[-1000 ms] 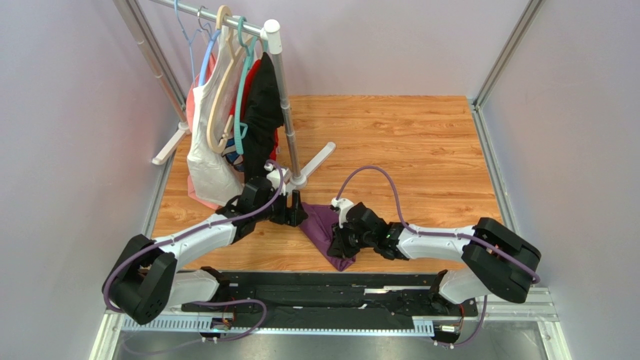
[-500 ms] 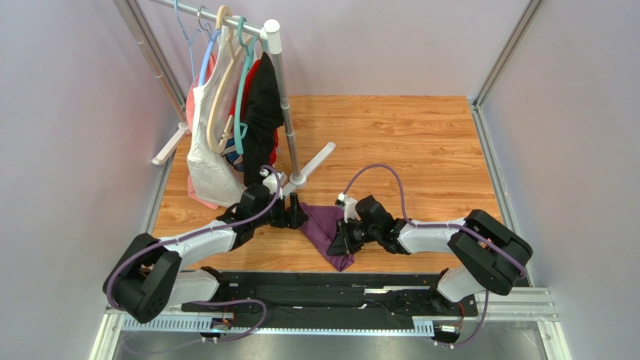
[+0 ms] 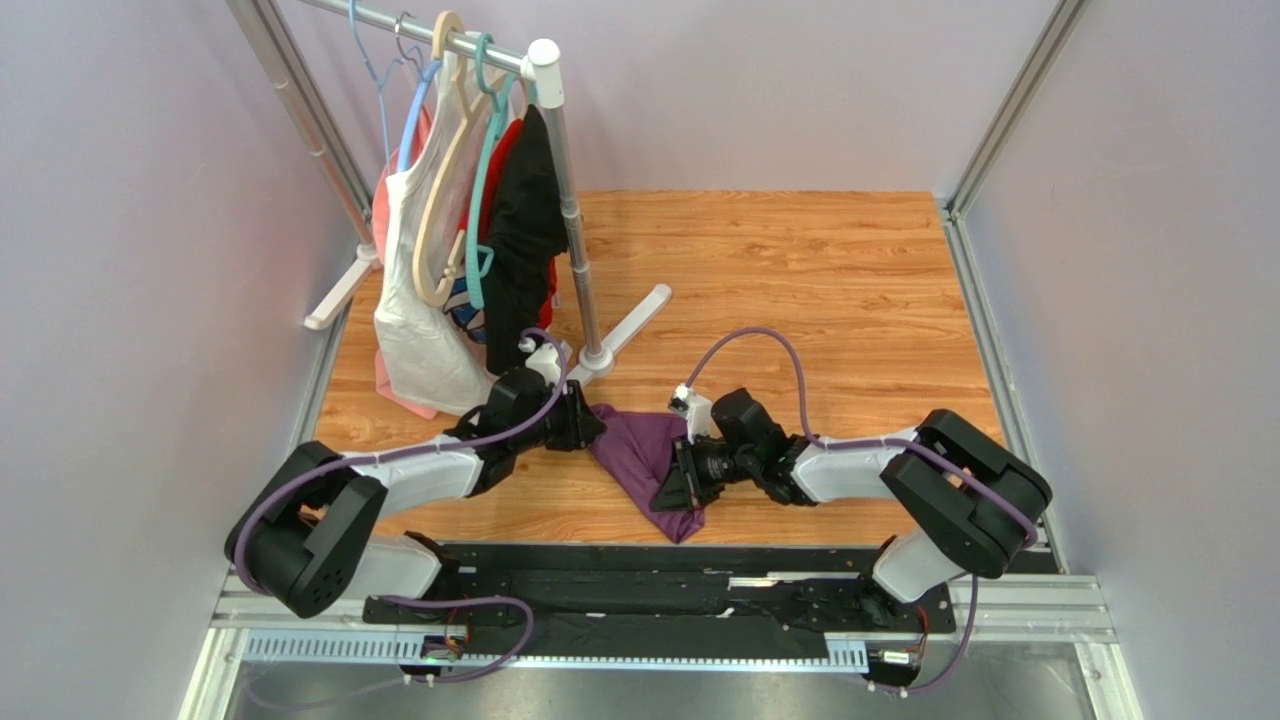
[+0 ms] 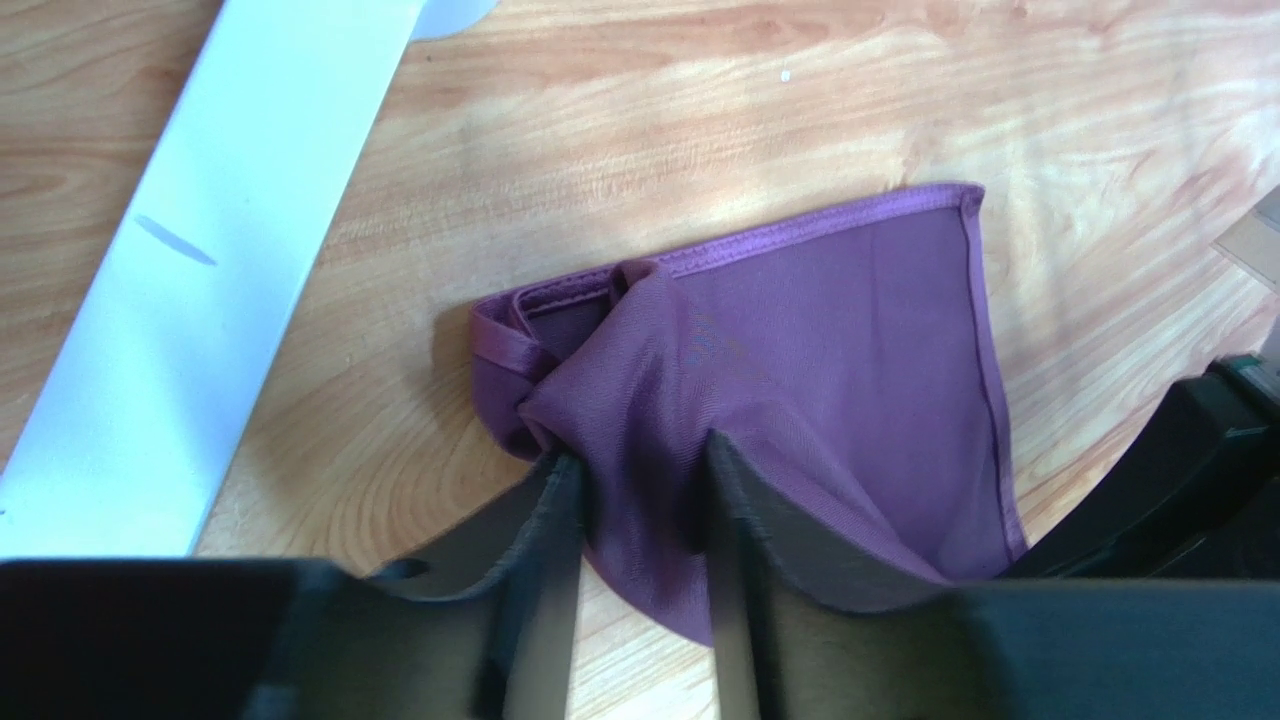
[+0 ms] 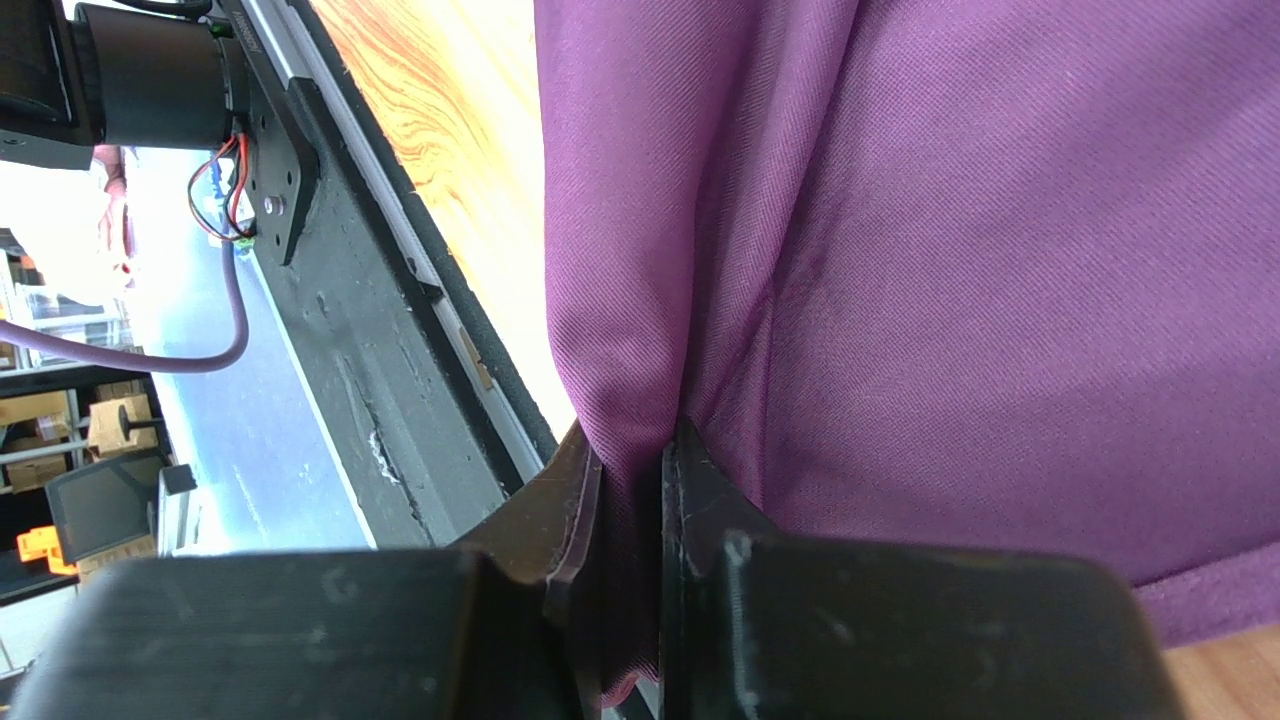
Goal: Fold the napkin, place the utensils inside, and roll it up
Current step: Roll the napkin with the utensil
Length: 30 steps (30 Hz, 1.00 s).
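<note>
**Napkin gripped at one spot, fold unfinished**

Top view: the napkin (image 3: pixel 639 444) lies as a bunched triangle on the table (image 3: pixel 842 285) betw. the arms. The left gripper (image 3: pixel 583 425) is at its far-left corner and the right gripper (image 3: pixel 678 480) at its right edge; utensils not in sight. Left wrist: cloth sits betw. fingers w/ a gap, so we can't tell if it's clamped. Right wrist: fingers pinched tight on a fold. We'd pull the cloth taut and level, then match edges before release.
</note>
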Motion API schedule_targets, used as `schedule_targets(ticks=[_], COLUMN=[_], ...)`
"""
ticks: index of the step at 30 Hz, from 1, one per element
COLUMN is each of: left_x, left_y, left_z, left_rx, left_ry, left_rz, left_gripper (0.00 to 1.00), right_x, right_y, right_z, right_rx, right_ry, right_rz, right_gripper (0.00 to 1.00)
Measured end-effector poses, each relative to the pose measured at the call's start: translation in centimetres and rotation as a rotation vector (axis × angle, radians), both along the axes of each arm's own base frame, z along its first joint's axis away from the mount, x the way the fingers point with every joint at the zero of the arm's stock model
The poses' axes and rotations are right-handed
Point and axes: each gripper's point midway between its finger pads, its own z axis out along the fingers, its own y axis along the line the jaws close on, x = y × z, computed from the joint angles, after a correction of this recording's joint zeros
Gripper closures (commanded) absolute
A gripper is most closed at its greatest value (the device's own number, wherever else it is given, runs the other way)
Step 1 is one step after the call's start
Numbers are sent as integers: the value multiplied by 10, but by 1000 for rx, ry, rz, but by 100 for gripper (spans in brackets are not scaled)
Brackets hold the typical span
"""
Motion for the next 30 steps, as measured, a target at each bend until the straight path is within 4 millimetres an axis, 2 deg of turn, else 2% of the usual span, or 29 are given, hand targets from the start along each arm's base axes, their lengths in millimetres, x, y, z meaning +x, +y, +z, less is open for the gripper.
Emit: schedule_targets(ticks=[2, 5, 7, 11, 14, 18, 20, 21, 26, 30], left_x=[2, 3, 4, 10, 13, 15, 15, 15, 15, 14], left_y=[-1, -2, -4, -8, -12, -15, -17, -17, -19, -18], left_z=[0, -3, -6, -9, -11, -12, -13, -13, -13, -13], left_rx=[0, 11, 26, 65, 93, 121, 133, 138, 160, 176], left_ry=[0, 15, 30, 61, 79, 90, 92, 93, 99, 104], left_rz=[2, -3, -14, -37, -58, -78, -87, -91, -104, -112], left_gripper=[77, 95, 100, 100, 100, 100, 100, 100, 100, 100], right_x=[0, 1, 2, 4, 6, 10, 12, 11, 11, 14], right_y=[0, 0, 0, 1, 1, -4, -9, -13, -31, -39], right_z=[0, 0, -1, -1, -1, -3, -3, -2, 10, 29], right_rx=[1, 1, 0, -1, -4, -36, -65, -80, -170, -220], right_ry=[3, 8, 15, 27, 28, 11, -3, -7, -44, -90], right_rz=[-2, -8, -12, -25, -40, -66, -81, -86, -110, -126], right_gripper=[100, 100, 100, 99, 90, 68, 62, 50, 36, 30])
